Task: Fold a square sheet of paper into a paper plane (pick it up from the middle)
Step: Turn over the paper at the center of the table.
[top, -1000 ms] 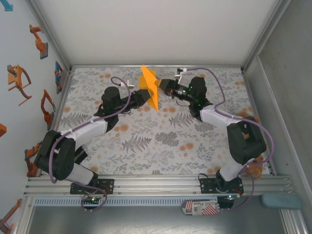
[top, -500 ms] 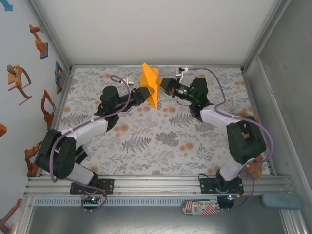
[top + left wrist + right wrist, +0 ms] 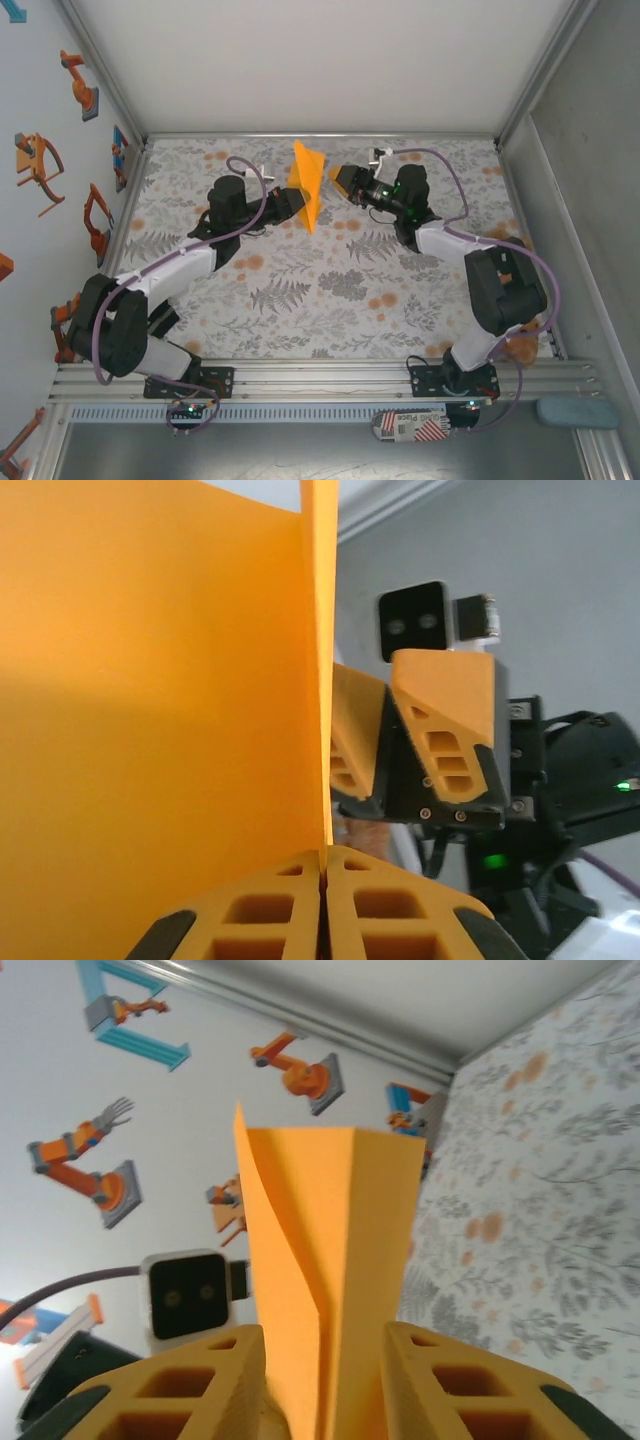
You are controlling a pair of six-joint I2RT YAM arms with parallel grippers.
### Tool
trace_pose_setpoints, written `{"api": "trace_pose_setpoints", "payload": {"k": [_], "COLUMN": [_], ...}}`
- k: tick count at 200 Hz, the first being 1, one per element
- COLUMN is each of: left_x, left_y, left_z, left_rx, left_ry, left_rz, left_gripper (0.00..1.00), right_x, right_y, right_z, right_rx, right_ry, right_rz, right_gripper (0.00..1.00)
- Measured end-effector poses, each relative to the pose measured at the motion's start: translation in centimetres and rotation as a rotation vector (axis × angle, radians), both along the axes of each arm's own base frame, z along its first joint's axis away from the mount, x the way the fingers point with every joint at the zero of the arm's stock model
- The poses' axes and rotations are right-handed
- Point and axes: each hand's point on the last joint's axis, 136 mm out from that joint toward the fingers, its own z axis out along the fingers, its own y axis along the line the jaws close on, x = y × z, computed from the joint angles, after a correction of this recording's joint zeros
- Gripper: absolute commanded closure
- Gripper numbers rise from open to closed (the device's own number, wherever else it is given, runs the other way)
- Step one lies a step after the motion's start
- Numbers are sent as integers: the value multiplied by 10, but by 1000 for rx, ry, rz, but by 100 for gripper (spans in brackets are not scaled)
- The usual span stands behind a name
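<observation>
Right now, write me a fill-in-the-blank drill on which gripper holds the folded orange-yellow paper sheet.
1. The left gripper is clamped ___ on the folded orange-yellow paper sheet.
2. The right gripper has its jaws ___, not pinching the sheet.
3. The thin cable running along each arm is ___ in colour.
Missing words: shut; open; purple.

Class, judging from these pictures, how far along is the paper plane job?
Done: the orange-yellow paper sheet is off the flower-print cloth and folded into creased layers. In hand: the left gripper pinches it upright; the right gripper stands open beside it. Left: probably final folds; finished wings cannot be confirmed.
</observation>
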Motion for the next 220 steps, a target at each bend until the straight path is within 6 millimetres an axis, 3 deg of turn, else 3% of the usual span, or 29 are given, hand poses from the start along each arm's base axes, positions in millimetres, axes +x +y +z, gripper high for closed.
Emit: {"api": "trace_pose_setpoints", "payload": {"k": [44,95,153,183,220], "left_x": [8,27,48,55,59], "left_y": [29,68,110,114,104], "left_z": [-25,-50,-121,-149,-176], "left_rx": [300,739,1383,1656,1873], "left_ry": [6,9,61,42,-9], "left_rz": [106,246,329,312,257], "left_gripper": [92,93,95,95,94], "right_x": [0,-14,-22,-21,-23], "right_y": [-30,-81,-112,-120,-125], "right_z": [-40,-34,-49,-56,-63], "right_rx": [-249,-579,-767,-804,-831], "right_ry": [49,-38,-28,-9,14], "right_rz": [-120,-292,-370,-398,-408], "right_gripper": [49,47,51,52,53]}}
